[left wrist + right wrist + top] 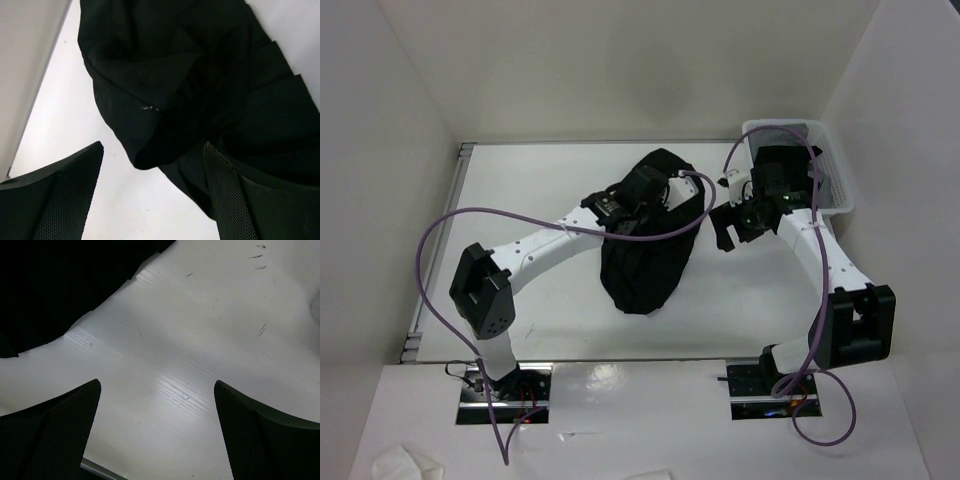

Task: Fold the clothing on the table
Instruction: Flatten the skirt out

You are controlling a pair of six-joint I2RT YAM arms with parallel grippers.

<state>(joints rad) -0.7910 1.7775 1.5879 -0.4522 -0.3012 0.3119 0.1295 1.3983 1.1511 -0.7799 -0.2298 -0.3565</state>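
The clothing [645, 255] is a black garment bunched in a heap in the middle of the white table [540, 180]. My left gripper [660, 185] hovers over the heap's far part. In the left wrist view it [153, 146] stands open, with bare table between the fingers [75, 195] and the dark cloth [165, 75] reaching down to the right finger. My right gripper [728, 228] is just right of the heap, apart from it. In the right wrist view it [157, 382] is open over bare table, with the clothing [50, 290] at the upper left.
A small white plastic bin [832, 170] stands at the back right corner, close behind the right wrist. White walls enclose the table at the back and sides. A metal rail [438, 255] runs along the left edge. Purple cables loop from both arms.
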